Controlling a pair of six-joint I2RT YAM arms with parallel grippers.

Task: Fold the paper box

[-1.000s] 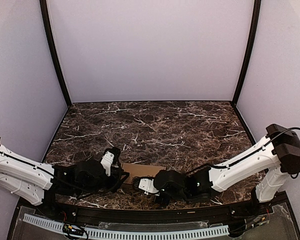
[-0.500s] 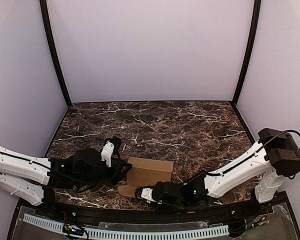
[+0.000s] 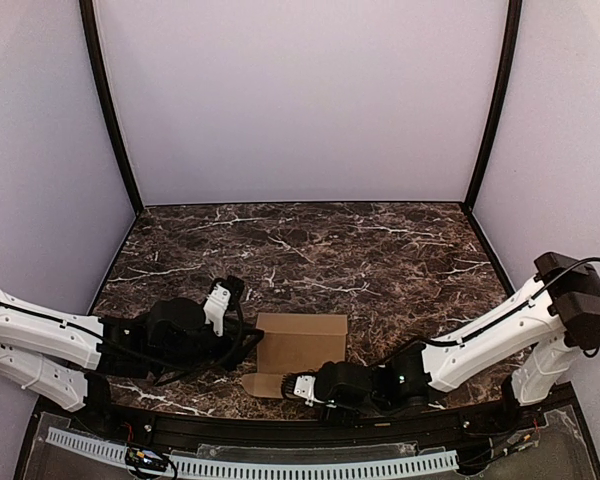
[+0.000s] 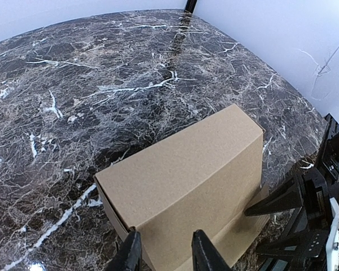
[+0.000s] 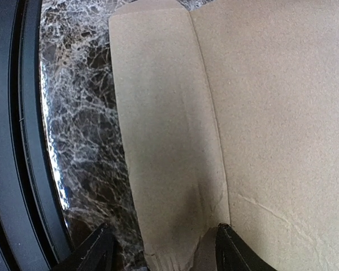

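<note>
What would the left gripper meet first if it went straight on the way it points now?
The paper box: its brown wall fills the view directly ahead of the left gripper, very near its jaws, though contact cannot be judged.

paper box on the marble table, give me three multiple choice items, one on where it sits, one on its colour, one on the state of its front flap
1. Where on the table is the paper box?
A. at the far wall
B. at the near edge, between the left arm and the right arm
C. in the far right corner

2. What colour is the box?
A. white
B. blue
C. plain brown

3. How is its front flap?
A. lying flat on the table, not tucked in
B. standing straight up
C. torn off

Answers:
1 B, the top view shows it close to the arm bases with an arm on each side.
2 C, every view shows unmarked brown cardboard.
3 A, the right wrist view shows it spread flat on the marble.
</note>
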